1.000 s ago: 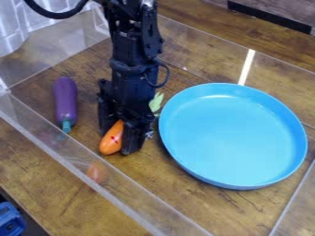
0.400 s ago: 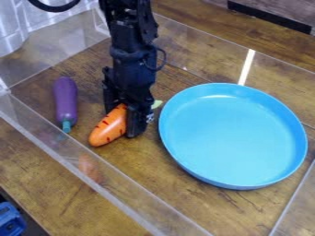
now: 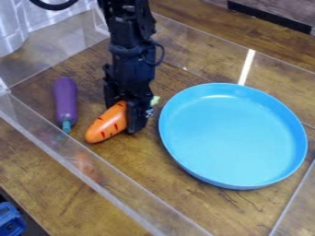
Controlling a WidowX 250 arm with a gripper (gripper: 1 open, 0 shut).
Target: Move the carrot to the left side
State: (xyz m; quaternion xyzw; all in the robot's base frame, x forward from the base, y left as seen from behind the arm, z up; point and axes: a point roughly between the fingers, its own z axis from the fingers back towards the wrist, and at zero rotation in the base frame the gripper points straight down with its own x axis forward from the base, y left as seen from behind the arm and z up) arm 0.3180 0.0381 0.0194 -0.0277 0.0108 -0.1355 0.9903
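Note:
The orange toy carrot (image 3: 105, 123) lies tilted on the wooden table, its tip pointing down-left and its thick end under my gripper (image 3: 133, 112). The black gripper reaches down from above and is shut on the carrot's thick upper end; the green top shows just to the right of the fingers. The carrot sits between the purple eggplant (image 3: 65, 100) on its left and the blue plate (image 3: 234, 134) on its right.
A clear plastic wall (image 3: 74, 161) runs along the front-left of the work area, with more clear walls at the back. The large blue plate fills the right half of the table. My arm (image 3: 127, 37) rises up at the back centre.
The gripper has carried the carrot a little up and to the left, away from the plate and closer to the eggplant. The carrot now tilts more toward the left.

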